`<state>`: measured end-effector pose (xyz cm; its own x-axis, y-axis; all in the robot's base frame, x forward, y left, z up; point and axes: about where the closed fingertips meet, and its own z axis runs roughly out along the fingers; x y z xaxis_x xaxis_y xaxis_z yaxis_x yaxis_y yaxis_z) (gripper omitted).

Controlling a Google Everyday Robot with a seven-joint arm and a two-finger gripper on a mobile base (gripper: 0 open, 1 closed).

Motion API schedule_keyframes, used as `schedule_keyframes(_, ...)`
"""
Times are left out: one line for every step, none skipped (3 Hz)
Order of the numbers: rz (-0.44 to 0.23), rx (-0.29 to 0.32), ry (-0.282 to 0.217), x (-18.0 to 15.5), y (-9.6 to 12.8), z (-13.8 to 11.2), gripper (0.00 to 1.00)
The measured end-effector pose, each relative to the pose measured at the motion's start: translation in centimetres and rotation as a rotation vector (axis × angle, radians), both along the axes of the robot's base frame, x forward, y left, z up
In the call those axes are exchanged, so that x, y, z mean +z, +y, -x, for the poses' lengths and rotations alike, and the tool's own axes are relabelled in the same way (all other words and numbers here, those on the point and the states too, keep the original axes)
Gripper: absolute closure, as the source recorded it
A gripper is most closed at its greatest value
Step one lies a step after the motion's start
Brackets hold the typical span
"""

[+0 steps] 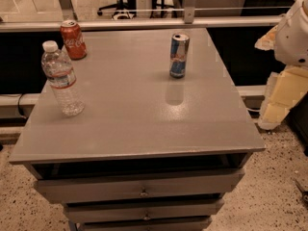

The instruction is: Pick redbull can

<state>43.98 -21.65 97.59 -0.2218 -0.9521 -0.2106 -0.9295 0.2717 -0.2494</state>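
- Redbull can (179, 55): upright on the grey cabinet top (139, 124), in the upper middle of the frame, right of centre. Blue and silver, with a silver lid. Nothing touches it.
- A faint reflection of the can lies on the surface just in front of it, so the top has a slight sheen.
- Gripper (281, 94): at the right edge of the frame, beside and past the cabinet's right side, well apart from the can. It holds nothing I can see. It is spread wide open.
- Arm housing (294, 30): a white rounded part in the upper right corner, above the gripper.
- Red cola can (73, 40): upright in the upper left of the surface, near the back edge.
- Water bottle (61, 78): clear plastic with a white cap, upright on the left side, just in front of the cola can but apart from it.
- Drawers (139, 187): three grey fronts stacked below the top, at the bottom of the frame, each with a small knob.
- Floor (269, 198): pale speckled stone, seen lower right and lower left.
- Rail (144, 23): a light horizontal bar runs behind the cabinet across the upper frame.
- Office chair base (118, 9): beyond the rail, at top centre.
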Motion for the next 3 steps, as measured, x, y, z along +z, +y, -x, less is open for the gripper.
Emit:
schedule_keyframes(-0.020, -0.007, -0.015, -0.4, 0.0, -1.0, 0.00)
schedule_keyframes(-0.147, -0.031, -0.075, -2.2, -0.6, -6.9, 0.00)
schedule_keyframes(-0.356, -0.033, -0.163, -5.2, -0.2, -16.2, 0.00)
